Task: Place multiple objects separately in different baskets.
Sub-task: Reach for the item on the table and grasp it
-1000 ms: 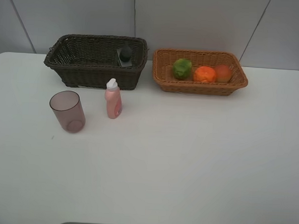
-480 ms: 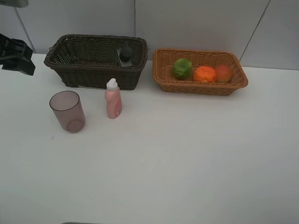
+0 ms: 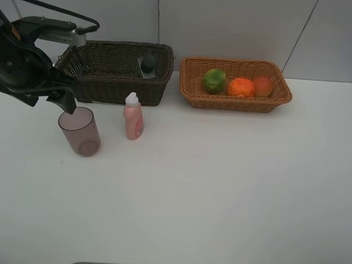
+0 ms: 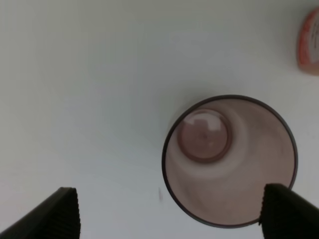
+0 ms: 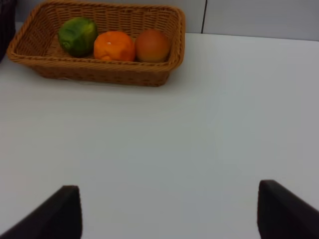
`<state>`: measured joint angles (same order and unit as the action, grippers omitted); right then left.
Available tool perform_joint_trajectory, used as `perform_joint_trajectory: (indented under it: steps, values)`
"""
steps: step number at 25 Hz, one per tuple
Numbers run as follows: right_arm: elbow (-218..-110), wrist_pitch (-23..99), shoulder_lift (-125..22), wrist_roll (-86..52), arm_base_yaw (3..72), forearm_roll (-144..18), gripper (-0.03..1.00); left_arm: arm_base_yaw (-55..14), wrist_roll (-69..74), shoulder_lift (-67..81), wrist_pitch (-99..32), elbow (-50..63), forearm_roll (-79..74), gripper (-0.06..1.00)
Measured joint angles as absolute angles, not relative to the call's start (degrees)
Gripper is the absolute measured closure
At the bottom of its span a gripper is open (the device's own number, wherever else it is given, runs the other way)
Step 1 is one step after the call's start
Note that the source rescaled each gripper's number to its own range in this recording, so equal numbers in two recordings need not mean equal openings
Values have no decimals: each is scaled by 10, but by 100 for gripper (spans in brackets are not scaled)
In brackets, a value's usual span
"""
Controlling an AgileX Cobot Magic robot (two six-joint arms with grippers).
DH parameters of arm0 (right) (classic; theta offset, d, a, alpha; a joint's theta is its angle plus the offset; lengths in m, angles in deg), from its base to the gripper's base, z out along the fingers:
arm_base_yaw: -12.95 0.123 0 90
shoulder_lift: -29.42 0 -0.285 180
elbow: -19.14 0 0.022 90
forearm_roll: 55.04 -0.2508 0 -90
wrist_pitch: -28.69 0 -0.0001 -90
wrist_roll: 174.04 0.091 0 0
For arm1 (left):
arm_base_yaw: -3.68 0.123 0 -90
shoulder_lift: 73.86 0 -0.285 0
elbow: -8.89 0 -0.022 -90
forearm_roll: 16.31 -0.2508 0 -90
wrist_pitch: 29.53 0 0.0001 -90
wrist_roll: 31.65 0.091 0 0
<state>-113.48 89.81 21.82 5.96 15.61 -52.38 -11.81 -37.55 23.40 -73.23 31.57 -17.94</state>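
Observation:
The translucent mauve cup [image 3: 79, 132] stands upright on the white table, left of the pink white-capped bottle [image 3: 133, 116]. My left gripper [image 3: 63, 102] hovers open just above the cup's far rim. From the left wrist the cup [image 4: 229, 159] appears from above, off to one side between the spread fingertips [image 4: 55, 214], with the pink bottle [image 4: 310, 42] at the edge. The dark brown basket [image 3: 102, 85] holds the dark square bottle [image 3: 147, 65]. The tan basket [image 3: 241, 104] holds the green fruit [image 3: 214, 80], orange [image 3: 241, 87] and peach [image 3: 262, 85]. My right gripper [image 5: 169, 214] is open over bare table, short of the tan basket [image 5: 99, 74].
Both baskets sit side by side at the table's far edge against a grey panelled wall [image 3: 227, 23]. The left arm [image 3: 21, 67] stands over the table's left end. White tabletop [image 3: 220, 186] fills the front and right.
The left arm has swung in from the left edge and moved right to just above the cup. The objects and the right gripper have not moved.

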Motion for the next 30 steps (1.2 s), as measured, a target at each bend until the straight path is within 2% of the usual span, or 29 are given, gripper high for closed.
perform_joint_trajectory:
  steps: [12,30]
  values:
    - [-1135,898,218,60,156,-524,17,-118,-375,238,-709,336,-177,2]
    - [-1135,898,218,60,156,-524,17,-118,-390,333,-625,341,-174,2]
